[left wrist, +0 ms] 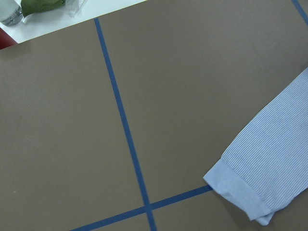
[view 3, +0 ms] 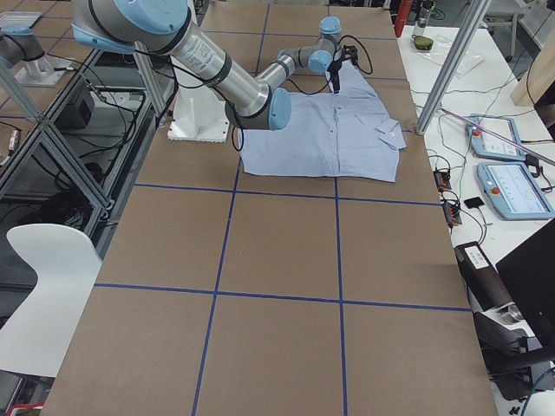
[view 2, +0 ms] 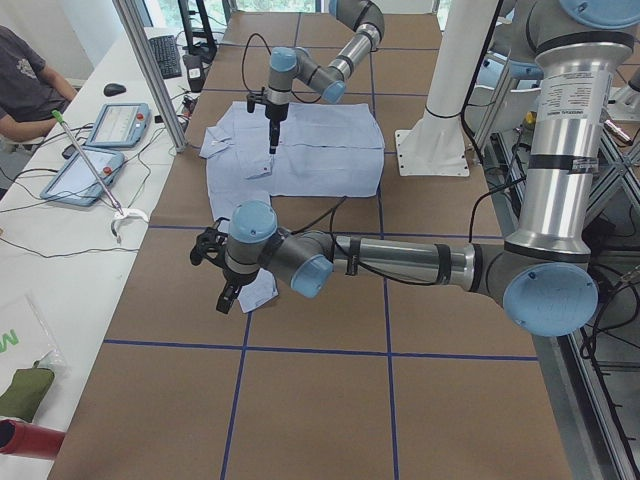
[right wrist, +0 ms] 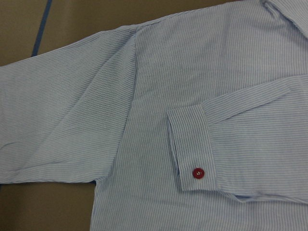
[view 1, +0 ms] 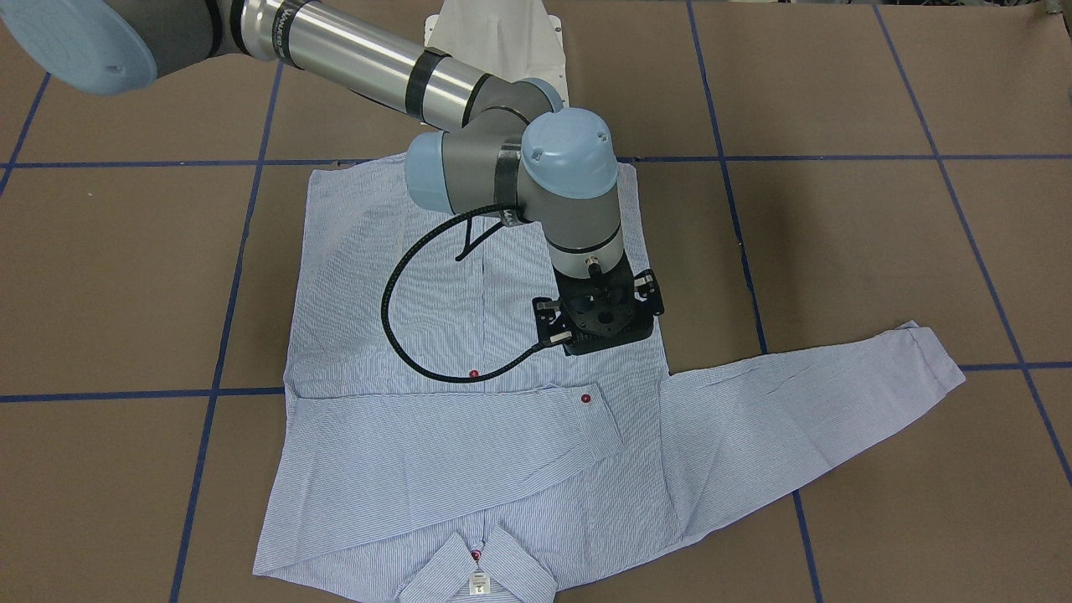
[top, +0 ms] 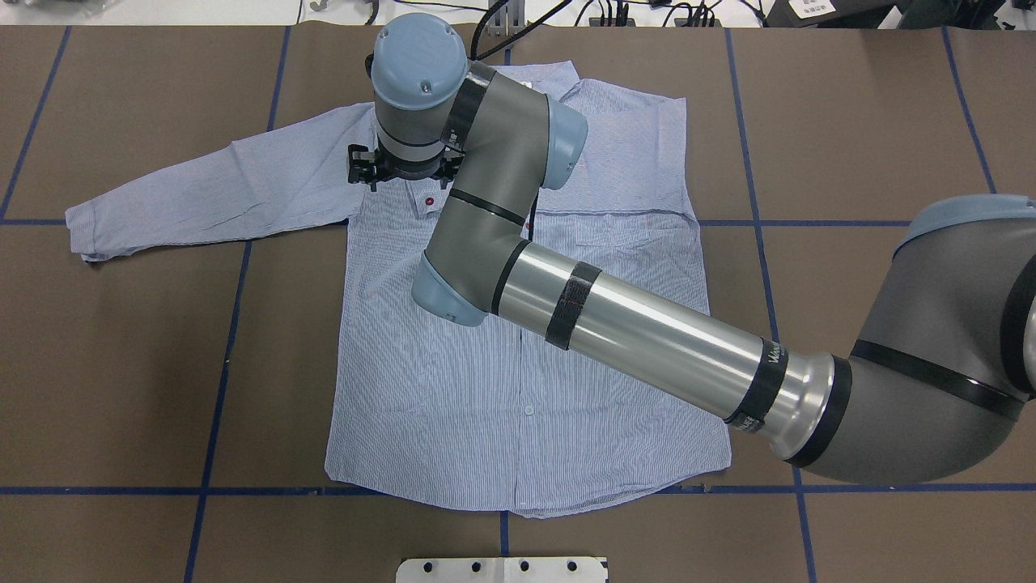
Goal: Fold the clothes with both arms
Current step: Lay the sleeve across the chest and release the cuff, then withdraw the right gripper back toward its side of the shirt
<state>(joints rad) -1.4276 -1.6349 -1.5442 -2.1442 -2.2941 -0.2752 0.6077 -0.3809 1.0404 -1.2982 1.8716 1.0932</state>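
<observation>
the shirt (top: 518, 348) lies flat and front-up in the middle of the table (top: 850, 121), collar on the far side from the robot. one sleeve is folded across the chest, and its cuff (right wrist: 190, 149) with a red button (right wrist: 198, 173) rests on the front panel. the other sleeve (top: 218, 190) stretches straight out to the robot's left, not yet folded. the right gripper (view 1: 600, 316) points down over the chest just beside the folded cuff. its fingers are hidden, so i cannot tell whether they are apart or pinched. the left gripper (view 2: 226, 300) hangs above bare table beyond the far cuff (left wrist: 245, 192), and its state cannot be told either. the risk i see is that a pinch here takes the folded cuff or two layers, which would drag the body and undo the fold. the right arm, reaching across, could also rumple the cloth.
</observation>
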